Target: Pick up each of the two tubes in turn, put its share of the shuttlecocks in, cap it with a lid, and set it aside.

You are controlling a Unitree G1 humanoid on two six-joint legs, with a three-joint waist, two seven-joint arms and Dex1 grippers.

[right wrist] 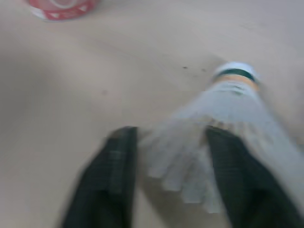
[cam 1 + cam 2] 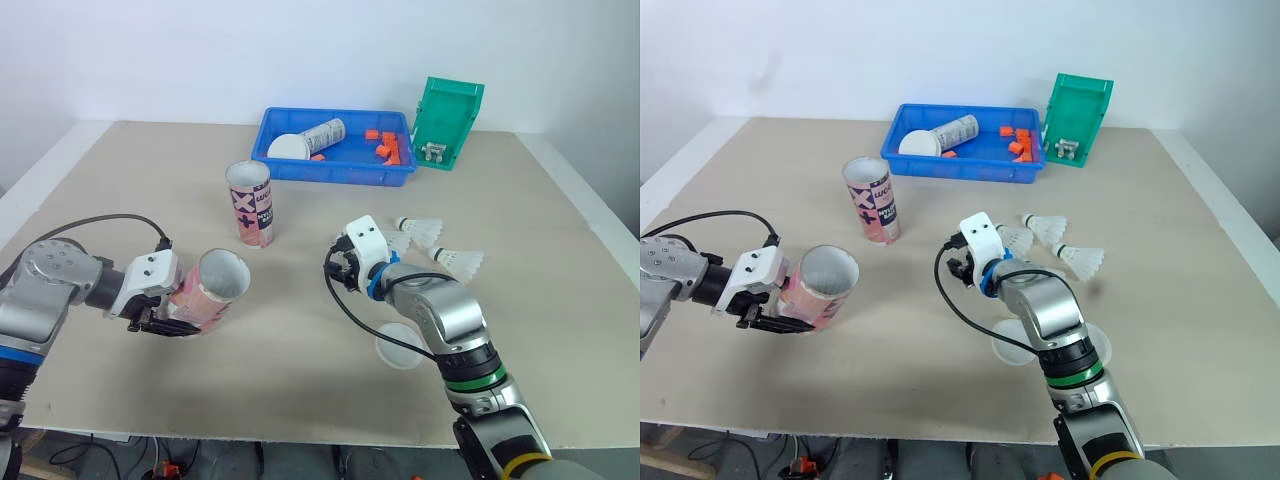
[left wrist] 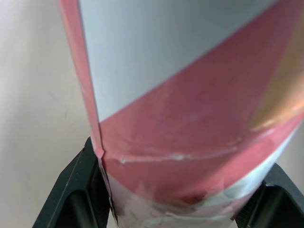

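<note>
- Left gripper (image 2: 165,318) has its fingers clamped round the base of the pink tube (image 2: 212,288), which is tilted with its mouth towards the other arm.
- Right gripper (image 2: 343,268) is closing onto a shuttlecock (image 1: 223,123) by the feather skirt, cork pointing away.
- I'd line the cork up with the mouth, go in cork-first, and squeeze gently.

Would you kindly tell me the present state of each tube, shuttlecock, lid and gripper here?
Held tube: tilted, uncapped, left gripper jaws shut on it.
Second tube: upright on the table, uncapped.
One shuttlecock: between the closing right gripper jaws.
Two loose shuttlecocks: lying on the table.
Lid: lying flat on the table, not on any tube.
</note>
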